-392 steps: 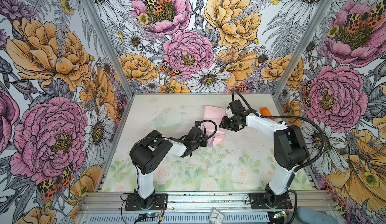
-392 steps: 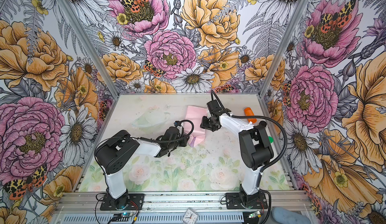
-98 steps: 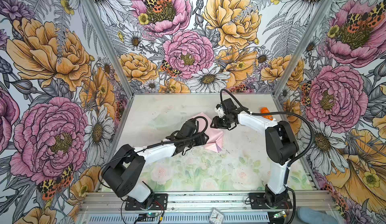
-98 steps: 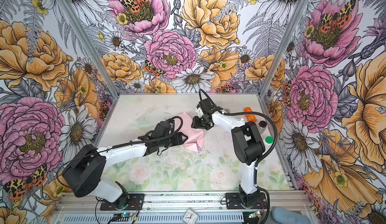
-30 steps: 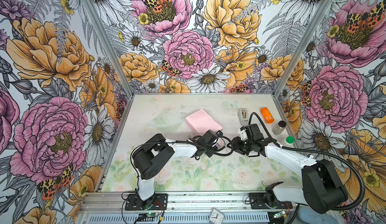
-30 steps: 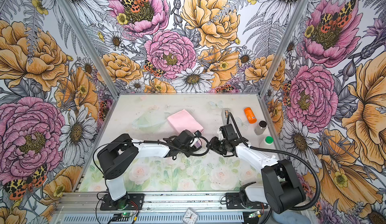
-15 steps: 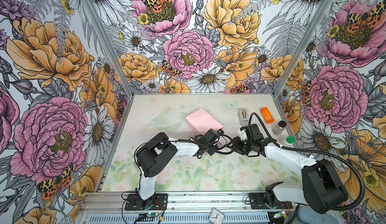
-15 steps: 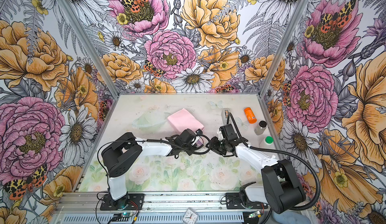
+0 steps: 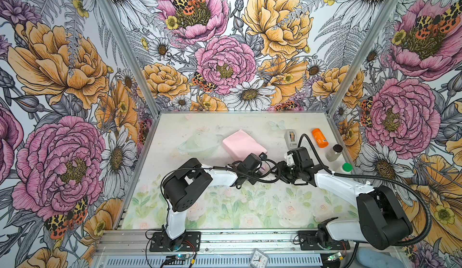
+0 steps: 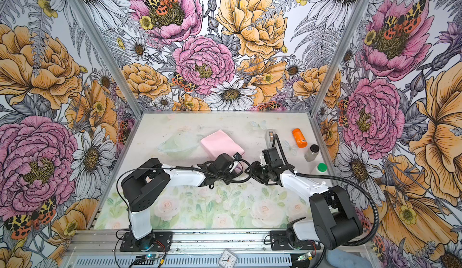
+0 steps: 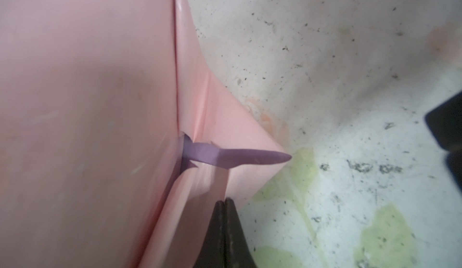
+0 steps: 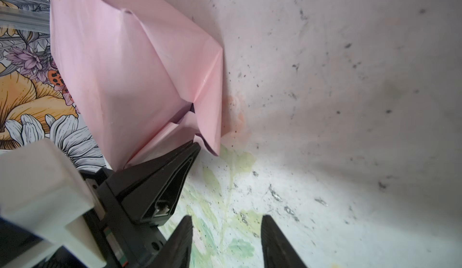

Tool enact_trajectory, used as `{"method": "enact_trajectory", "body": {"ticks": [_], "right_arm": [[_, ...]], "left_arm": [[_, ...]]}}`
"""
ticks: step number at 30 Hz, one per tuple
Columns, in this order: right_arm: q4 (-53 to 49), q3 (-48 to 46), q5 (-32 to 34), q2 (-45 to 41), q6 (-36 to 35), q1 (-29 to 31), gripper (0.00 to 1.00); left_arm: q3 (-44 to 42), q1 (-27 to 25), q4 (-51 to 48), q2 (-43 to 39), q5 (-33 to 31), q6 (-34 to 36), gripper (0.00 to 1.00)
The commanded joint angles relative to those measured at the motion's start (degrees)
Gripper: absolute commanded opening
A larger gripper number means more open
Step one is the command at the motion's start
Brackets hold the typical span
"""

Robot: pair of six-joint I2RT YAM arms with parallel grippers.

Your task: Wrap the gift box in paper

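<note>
While the table [image 9: 225,134] is carrying the work near its middle, the paper [image 9: 241,144] is lying there pink face out, folded into a parcel. The gift box is not showing anywhere and is judged to be sitting inside.

Near the parcel's closer end, the right end effector [image 12: 226,218] is hanging just above the table, its jaws standing apart with nothing between them. The left end effector [image 11: 225,200] is touching the edge of the end flap with its jaws together. Whether a ply of paper is lying between them cannot be told.

At that end the folds are gaping, and a lilac sliver [image 11: 225,158] of the paper's other face is poking out through the gap.

Risks, as judged:
- **Flaps opening:** no tape is showing on this end, so the flaps are likely to be springing open once let go.
- **Tearing or dragging:** a pull on a pinched ply is risking a tear at the gap, or dragging the light parcel askew.
- **Collision:** both end effectors are working close together, so a collision is possible.
</note>
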Motion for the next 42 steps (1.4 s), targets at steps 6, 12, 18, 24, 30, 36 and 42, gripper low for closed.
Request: {"method": "enact_trajectory", "body": {"ticks": [6,12,18,24,30,36,42], "right_arm": [[11.54,1.31,-2.28,6.4,4.96,0.46,0.5],[15.23,2.57,-3.15,10.42,5.94,1.89,0.5],[17.12,3.7,-3.14,13.93,5.92,2.15,0.45],[17.45,5.19,-3.03,15.87,5.53,2.16,0.39],[18.13,5.5,-3.5,17.35,5.68,2.17,0.33],[18.79,5.31,-3.65,17.91,5.85,2.16,0.28],[20.98,4.91,-4.54,18.85,6.92,2.16,0.24]], "left_arm": [[-2.49,1.5,4.14,-2.88,2.15,-1.71,0.0],[-3.09,2.27,5.28,-3.44,3.01,-2.44,0.0],[-3.22,2.39,5.64,-3.21,3.39,-2.48,0.0],[-3.13,2.42,5.77,-3.15,3.69,-2.45,0.0],[-2.88,2.46,5.89,-3.13,3.62,-2.46,0.0],[-2.78,2.44,5.91,-3.04,3.79,-2.54,0.0],[-2.85,2.49,5.94,-3.32,3.84,-2.59,0.0]]}}
